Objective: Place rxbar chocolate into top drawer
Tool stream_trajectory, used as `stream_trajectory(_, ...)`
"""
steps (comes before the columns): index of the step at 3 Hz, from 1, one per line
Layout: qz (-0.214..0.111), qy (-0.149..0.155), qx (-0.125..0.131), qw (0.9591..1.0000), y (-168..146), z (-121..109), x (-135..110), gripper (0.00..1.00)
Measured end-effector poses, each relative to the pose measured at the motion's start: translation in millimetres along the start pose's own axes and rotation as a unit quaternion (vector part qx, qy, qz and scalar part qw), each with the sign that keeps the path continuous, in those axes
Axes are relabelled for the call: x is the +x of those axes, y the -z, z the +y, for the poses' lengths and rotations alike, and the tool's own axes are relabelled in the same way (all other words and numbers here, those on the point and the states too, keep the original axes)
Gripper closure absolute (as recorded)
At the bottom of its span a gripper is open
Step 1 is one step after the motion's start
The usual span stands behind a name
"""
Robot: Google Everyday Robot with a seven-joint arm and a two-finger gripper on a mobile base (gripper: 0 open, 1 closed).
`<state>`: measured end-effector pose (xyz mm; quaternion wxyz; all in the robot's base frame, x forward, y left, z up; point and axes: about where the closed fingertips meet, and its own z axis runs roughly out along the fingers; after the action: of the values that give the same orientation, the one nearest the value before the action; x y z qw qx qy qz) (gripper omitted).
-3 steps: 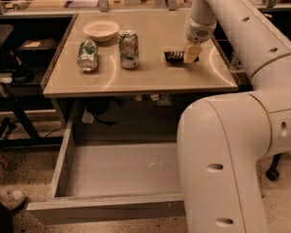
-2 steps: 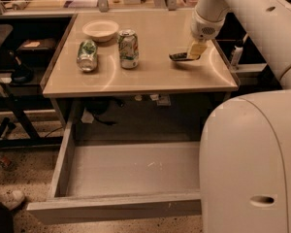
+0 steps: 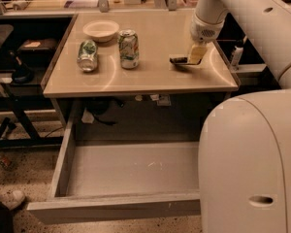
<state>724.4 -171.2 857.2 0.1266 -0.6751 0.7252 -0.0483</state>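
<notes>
gripper (image 3: 196, 58): I see its fingers clamped on the chocolate bar (image 3: 179, 60), low over the table (image 3: 145, 76)
drawer (image 3: 131, 169): pulled open below

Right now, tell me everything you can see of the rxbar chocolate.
The rxbar chocolate is a small, flat, dark wrapped bar at the right part of the tan table, lying about level, long side left to right. Its left end shows; the gripper sits over its right end and hides it. Whether it rests on the table or is lifted cannot be told. It is not in the open top drawer below.
</notes>
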Motion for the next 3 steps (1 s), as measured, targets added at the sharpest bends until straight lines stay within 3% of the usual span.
stream_trajectory(1,0.009,-0.012,-0.012,0.9998,11.8,19.4,3.7,1.0)
stream_trajectory(3,0.009,-0.039,-0.035,0.9986,49.9,91.3,0.7,1.0)
